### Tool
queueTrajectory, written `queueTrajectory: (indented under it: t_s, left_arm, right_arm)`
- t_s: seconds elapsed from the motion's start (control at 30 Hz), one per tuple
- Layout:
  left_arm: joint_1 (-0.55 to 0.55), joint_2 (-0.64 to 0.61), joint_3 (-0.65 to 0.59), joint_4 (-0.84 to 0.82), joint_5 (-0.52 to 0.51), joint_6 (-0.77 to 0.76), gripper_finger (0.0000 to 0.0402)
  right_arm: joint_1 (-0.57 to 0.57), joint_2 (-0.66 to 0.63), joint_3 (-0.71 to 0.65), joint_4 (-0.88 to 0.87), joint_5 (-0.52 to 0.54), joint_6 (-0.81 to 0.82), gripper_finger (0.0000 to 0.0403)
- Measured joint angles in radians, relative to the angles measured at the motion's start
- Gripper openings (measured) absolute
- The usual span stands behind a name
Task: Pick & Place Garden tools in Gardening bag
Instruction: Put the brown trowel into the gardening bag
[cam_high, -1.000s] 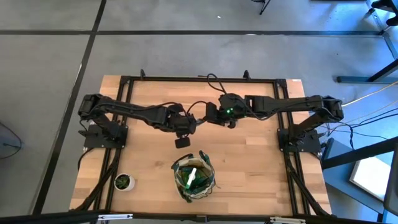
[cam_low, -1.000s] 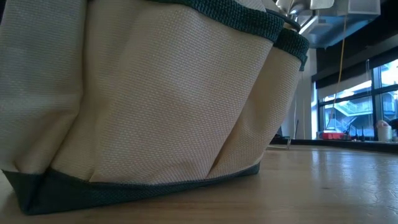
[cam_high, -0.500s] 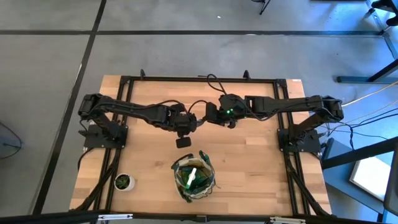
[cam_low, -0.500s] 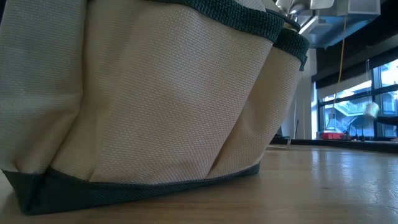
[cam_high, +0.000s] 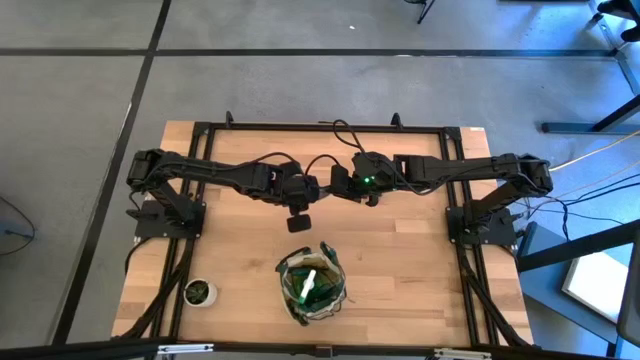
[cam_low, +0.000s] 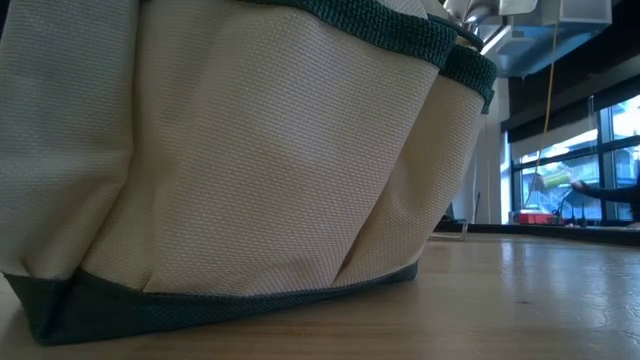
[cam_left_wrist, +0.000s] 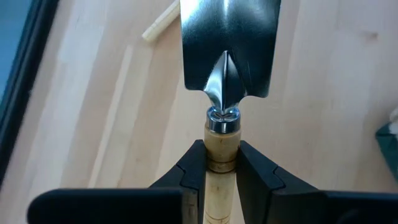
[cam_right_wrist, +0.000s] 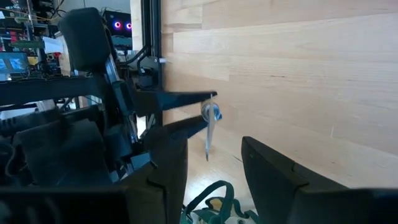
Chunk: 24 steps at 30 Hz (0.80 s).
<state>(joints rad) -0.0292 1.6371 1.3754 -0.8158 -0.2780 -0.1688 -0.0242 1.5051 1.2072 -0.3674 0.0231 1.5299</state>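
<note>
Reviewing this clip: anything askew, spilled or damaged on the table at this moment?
Nothing stands out. The left gripper grips a trowel squarely by its wooden handle above the table. The right gripper hangs open and empty nearby. The gardening bag stands upright with tools inside, and the small potted plant sits upright near the table's corner.

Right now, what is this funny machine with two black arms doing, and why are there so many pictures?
It is a robot with two arms at a wooden table. One camera looks down from above, one sits low on the table, and one rides on each wrist.

The left gripper is shut on a trowel, a little garden spade with a wooden handle and a shiny blade, and holds it over the table. The right gripper holds nothing; its fingers stand apart.

On the table stands the gardening bag, with tools already inside. The low camera is so near that the bag fills its picture. A small potted plant stands near the left front corner.
</note>
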Motion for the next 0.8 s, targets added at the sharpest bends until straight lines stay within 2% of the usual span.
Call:
queueTrajectory:
  t_s: [0.17,0.8]
  left_arm:
    - [-0.002,0.000,0.000,0.005,0.037,0.031,0.0050]
    - [-0.003,0.000,0.000,0.057,0.036,0.075,0.0050]
  right_arm:
    - [0.001,0.000,0.000,0.000,0.011,0.000,0.0154]
    - [0.005,0.019,0.000,0.021,0.029,0.000,0.0154]
